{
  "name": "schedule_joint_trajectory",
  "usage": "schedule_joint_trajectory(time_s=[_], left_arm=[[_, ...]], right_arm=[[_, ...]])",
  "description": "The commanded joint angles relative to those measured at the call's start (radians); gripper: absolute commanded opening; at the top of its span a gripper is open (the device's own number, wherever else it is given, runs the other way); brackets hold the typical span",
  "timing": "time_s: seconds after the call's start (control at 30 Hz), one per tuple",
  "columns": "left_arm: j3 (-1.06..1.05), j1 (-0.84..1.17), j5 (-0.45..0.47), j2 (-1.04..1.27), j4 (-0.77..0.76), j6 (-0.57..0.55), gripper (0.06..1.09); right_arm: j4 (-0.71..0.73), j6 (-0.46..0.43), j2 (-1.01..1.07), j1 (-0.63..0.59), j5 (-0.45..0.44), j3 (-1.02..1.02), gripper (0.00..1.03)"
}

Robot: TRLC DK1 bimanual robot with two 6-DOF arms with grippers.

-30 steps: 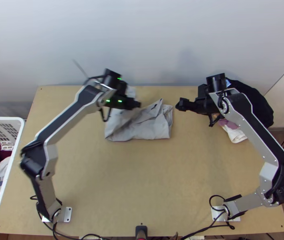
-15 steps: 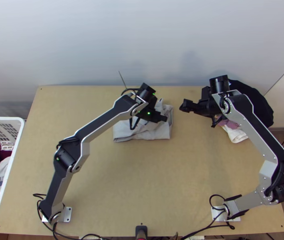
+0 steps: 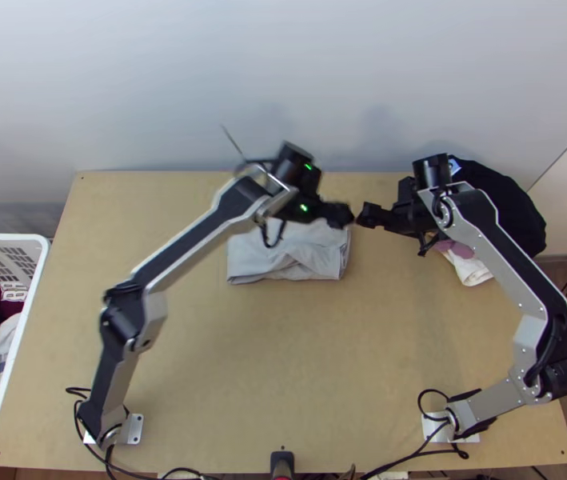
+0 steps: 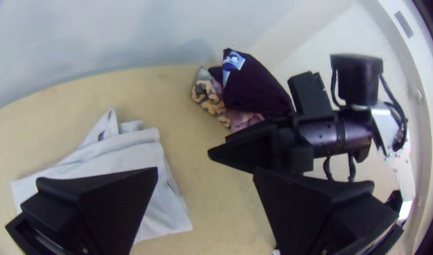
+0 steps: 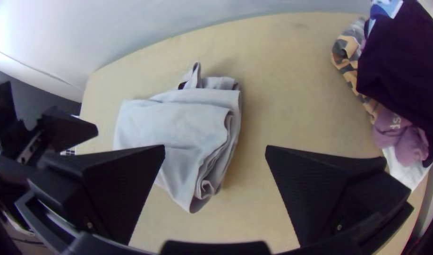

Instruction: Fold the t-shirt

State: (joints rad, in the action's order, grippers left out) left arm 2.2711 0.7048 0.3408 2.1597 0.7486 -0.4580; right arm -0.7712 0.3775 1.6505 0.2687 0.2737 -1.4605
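Observation:
In the top view my left gripper (image 3: 345, 214) is over the back right part of the light grey t-shirt (image 3: 283, 254), which lies folded in several layers at the table's back middle. My right gripper (image 3: 365, 216) is just to its right, close to the left one. In the left wrist view the left gripper (image 4: 204, 177) has its fingers wide apart with nothing held, beside the shirt (image 4: 117, 156). In the right wrist view the right gripper (image 5: 215, 153) is also spread and holds nothing; the shirt (image 5: 178, 125) shows stacked layers at one edge.
A pile of dark, pink and white clothes (image 3: 503, 200) lies at the back right, behind and beside the right arm. A white basket (image 3: 23, 320) with clothes stands left of the table (image 3: 283, 360). The wall rises behind the table's back edge.
The left gripper has gone right across the shirt, then slightly back toward the wall. The shirt's left part now lies over the rest, making a smaller bundle. The right gripper has barely shifted.

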Motion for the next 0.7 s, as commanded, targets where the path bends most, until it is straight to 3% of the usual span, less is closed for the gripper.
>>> schedule_joint_trajectory(time_s=[0.0, 0.2, 0.37, 0.67], left_arm=[[-0.163, -0.128, -0.023, -0.179, 0.044, 0.001, 1.05], [-0.489, -0.231, -0.121, -0.333, -0.071, 0.051, 1.05], [-0.625, -0.257, -0.186, -0.354, -0.13, 0.064, 1.05], [-0.697, -0.255, -0.224, -0.235, -0.207, 0.073, 1.05]], right_arm=[[0.046, -0.005, 0.054, 0.076, -0.019, -0.055, 0.99], [0.053, -0.028, 0.193, 0.23, -0.024, -0.179, 0.99], [0.066, -0.031, 0.318, 0.319, -0.024, -0.251, 0.99], [0.162, -0.038, 0.37, 0.386, -0.045, -0.066, 0.99]])
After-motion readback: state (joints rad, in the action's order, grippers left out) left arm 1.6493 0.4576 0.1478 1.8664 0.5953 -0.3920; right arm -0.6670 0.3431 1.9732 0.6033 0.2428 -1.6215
